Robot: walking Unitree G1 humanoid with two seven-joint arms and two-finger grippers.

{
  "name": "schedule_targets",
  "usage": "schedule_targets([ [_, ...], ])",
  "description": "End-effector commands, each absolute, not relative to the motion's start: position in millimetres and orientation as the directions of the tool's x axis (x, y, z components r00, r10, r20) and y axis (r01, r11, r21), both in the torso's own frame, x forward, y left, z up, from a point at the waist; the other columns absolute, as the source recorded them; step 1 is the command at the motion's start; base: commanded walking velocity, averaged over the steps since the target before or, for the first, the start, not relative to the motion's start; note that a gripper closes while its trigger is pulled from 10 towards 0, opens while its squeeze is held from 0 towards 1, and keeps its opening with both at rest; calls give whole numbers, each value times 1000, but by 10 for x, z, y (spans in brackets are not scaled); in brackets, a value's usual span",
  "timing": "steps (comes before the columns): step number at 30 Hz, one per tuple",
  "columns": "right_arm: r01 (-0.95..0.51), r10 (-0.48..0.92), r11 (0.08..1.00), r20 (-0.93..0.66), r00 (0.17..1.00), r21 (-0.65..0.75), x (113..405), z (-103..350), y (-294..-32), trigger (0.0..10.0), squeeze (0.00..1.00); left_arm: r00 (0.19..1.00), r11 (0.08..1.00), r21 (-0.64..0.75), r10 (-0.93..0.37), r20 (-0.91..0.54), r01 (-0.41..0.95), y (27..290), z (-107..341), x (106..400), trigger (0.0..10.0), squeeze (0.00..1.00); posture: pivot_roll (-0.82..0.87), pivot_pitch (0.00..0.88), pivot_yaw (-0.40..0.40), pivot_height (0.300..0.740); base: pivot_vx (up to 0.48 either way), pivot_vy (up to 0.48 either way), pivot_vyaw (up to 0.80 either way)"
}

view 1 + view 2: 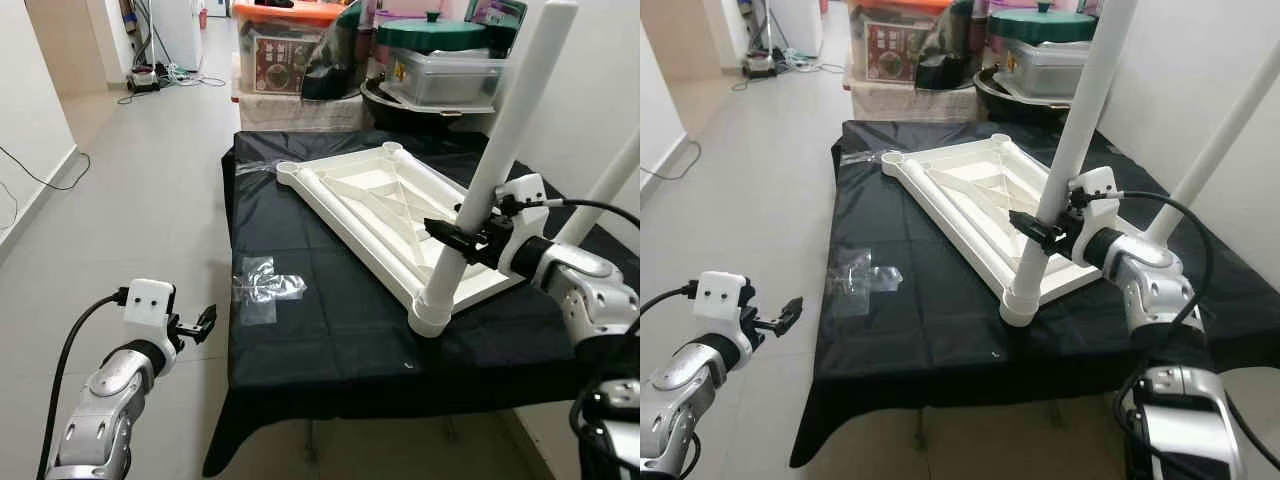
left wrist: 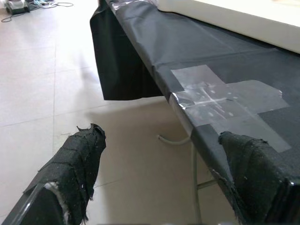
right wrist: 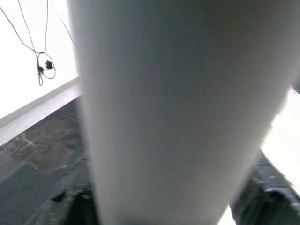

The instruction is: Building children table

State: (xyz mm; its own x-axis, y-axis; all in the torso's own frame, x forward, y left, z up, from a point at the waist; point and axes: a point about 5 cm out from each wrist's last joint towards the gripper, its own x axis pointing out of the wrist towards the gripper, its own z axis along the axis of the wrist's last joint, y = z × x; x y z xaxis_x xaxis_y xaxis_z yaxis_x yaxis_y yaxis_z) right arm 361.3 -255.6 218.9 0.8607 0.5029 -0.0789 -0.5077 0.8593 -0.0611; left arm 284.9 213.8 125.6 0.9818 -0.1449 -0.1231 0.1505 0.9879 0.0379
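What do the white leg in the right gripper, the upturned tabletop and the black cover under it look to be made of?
White leg: probably moulded plastic, smooth with a slight sheen, held by the right gripper.
Tabletop: seemingly the same white plastic; moulded ribs and corner sockets show underneath.
Black cover: likely thin plastic sheeting or light fabric, faintly glossy, creased, draping over the edge.
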Motion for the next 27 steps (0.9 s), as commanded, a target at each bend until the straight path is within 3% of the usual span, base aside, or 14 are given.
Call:
schedule_targets([
  [1,-509,496,857,-135,858,-80,3605,2120,-2648,0,0,980,987,51,-144,-136,152,2142,1222,2845,10000,0,58,0,-121,740,0,0,0],
  [7,-462,453,884,-121,883,-63,3611,2057,-2734,0,0,980,987,55,-145,-138,154,2151,1220,2842,10000,0,57,0,-119,740,0,0,0],
  [9,-377,367,924,-125,922,-67,3635,2002,-2775,0,0,979,986,56,-148,-138,157,2139,1219,2845,10000,0,57,0,-119,740,0,0,0],
  [12,-189,179,979,-137,974,-71,3682,1919,-2814,0,0,979,986,56,-150,-137,159,2139,1220,2842,10000,0,59,0,-122,740,0,0,0],
  [14,187,-188,982,-154,970,-20,3698,1842,-2919,0,0,979,986,57,-147,-138,156,2150,1218,2833,10000,0,59,0,-122,740,0,0,0],
  [16,187,-188,982,-154,970,-20,3698,1842,-2919,0,0,979,986,57,-147,-138,156,2150,1218,2833,10000,0,59,0,-122,740,0,0,0],
  [17,310,-301,950,-164,940,35,3652,1712,-2713,0,0,980,987,56,-144,-141,153,2155,1208,2822,10000,0,60,0,-116,740,0,0,0],
  [18,310,-301,950,-164,940,35,3652,1712,-2713,0,0,980,987,56,-144,-141,153,2155,1208,2822,10000,0,60,0,-116,740,0,0,0],
  [19,394,-373,915,-188,909,90,3572,1594,-2503,0,0,980,987,55,-141,-143,150,2157,1199,2813,10000,0,60,0,-112,740,0,0,0],
  [20,394,-373,915,-188,909,90,3572,1594,-2503,0,0,980,987,55,-141,-143,150,2157,1199,2813,10000,0,60,0,-112,740,0,0,0],
  [22,387,-331,897,-255,908,215,3406,1405,-1742,0,0,979,987,47,-147,-141,155,2124,1214,2822,10000,0,72,0,-100,740,0,0,0],
  [23,387,-331,897,-255,908,215,3406,1405,-1742,0,0,979,987,47,-147,-141,155,2124,1214,2822,10000,0,72,0,-100,740,0,0,0],
  [24,355,-286,900,-271,919,253,3387,1412,-1488,0,0,979,986,47,-149,-139,157,2123,1230,2833,10000,0,71,0,-102,740,0,0,0],
  [27,314,-239,909,-273,932,276,3406,1462,-1291,0,0,980,987,51,-147,-137,155,2140,1246,2852,10000,0,67,0,-104,740,0,0,0],
])
